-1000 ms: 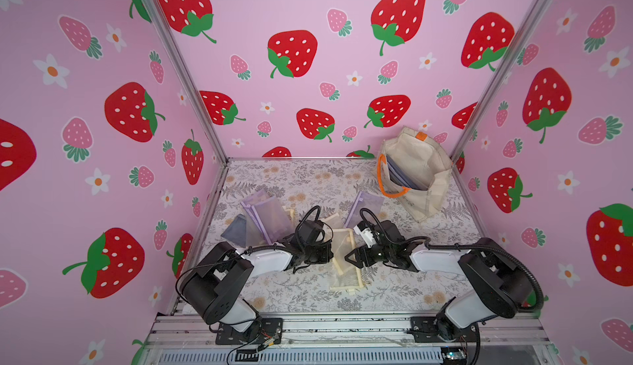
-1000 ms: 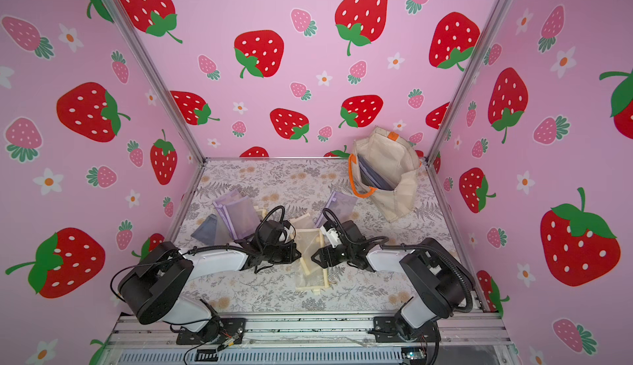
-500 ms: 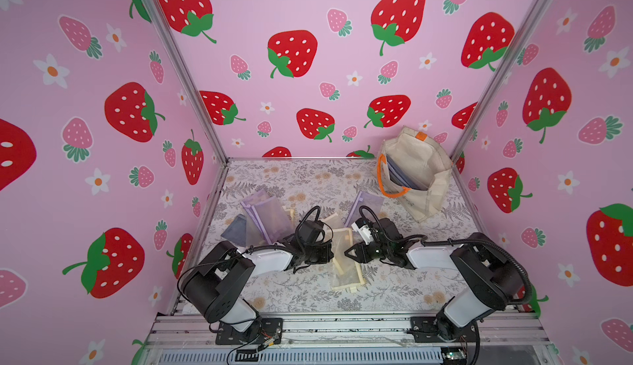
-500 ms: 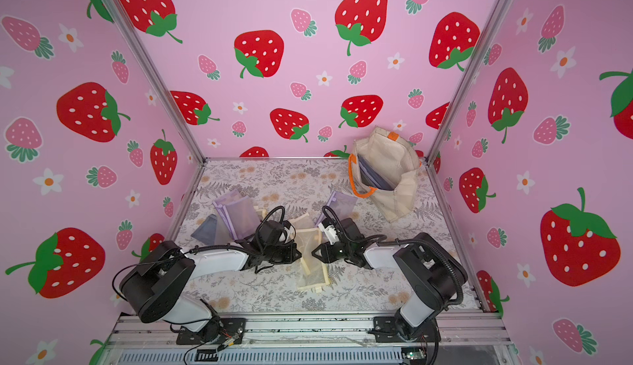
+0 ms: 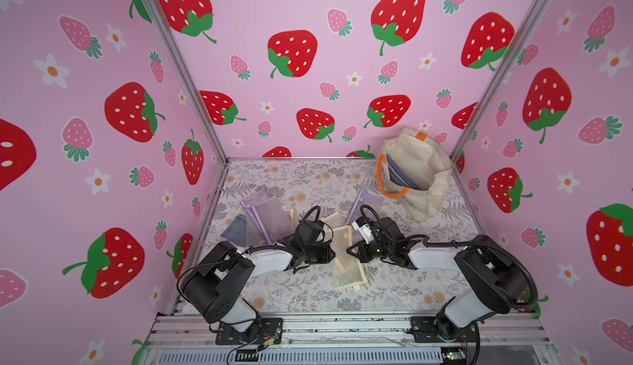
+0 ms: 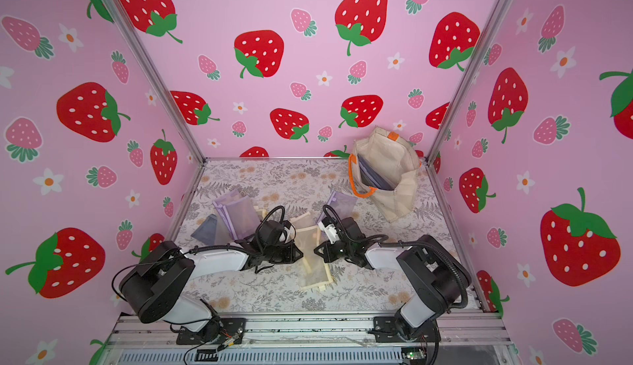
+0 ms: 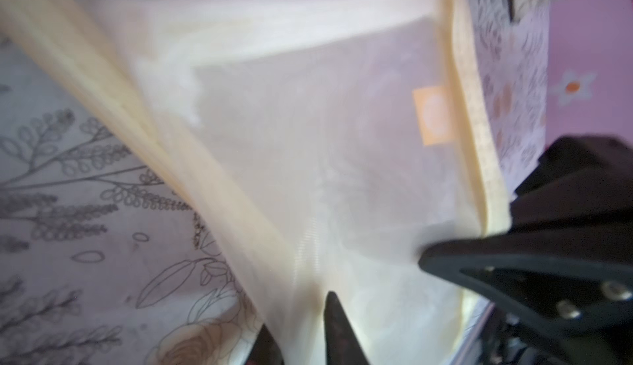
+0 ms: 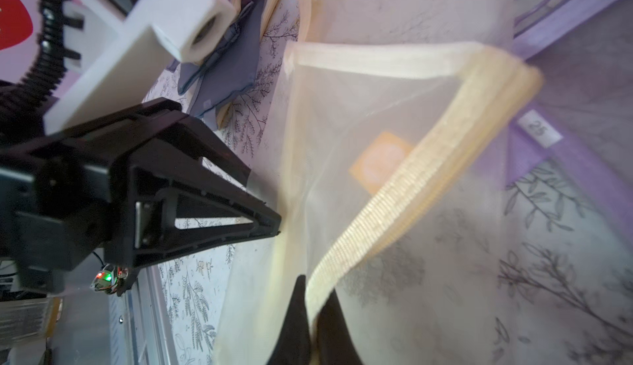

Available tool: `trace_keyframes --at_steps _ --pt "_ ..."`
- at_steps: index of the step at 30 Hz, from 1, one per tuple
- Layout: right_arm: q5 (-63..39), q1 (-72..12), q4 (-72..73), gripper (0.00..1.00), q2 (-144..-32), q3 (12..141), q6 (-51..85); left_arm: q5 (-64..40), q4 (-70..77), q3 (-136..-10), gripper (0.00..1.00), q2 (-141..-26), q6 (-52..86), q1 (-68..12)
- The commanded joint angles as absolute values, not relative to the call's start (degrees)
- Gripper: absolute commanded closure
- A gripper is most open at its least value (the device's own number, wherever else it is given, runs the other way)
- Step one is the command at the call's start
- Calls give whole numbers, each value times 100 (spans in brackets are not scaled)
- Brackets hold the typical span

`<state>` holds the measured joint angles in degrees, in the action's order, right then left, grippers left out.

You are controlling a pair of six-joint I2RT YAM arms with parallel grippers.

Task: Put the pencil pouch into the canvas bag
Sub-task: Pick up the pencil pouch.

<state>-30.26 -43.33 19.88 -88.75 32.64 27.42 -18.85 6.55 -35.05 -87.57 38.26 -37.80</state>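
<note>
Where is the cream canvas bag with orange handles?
In both top views, the cream canvas bag sits in the far right corner, behind a purple mesh pouch.

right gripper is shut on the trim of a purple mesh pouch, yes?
Not quite: the colour is wrong. The right wrist view shows the right gripper shut on the trim of a cream mesh pouch, not a purple one.
</note>
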Motion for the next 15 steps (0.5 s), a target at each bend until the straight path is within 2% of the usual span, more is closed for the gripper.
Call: trace_keyframes --at_steps 1,11,15 --pt "-2856 -4293 1191 100 -8309 3461 2316 -1724 308 -3500 58 -8370 3675 -3766" --pt "-2278 -4219 -941 100 -6637 4259 1426 -1144 -709 -3727 19 -7608 3264 -3736" --pt "-1665 -4061 -2060 100 -6441 5072 823 -925 -945 -3812 10 -7381 3136 -3735"
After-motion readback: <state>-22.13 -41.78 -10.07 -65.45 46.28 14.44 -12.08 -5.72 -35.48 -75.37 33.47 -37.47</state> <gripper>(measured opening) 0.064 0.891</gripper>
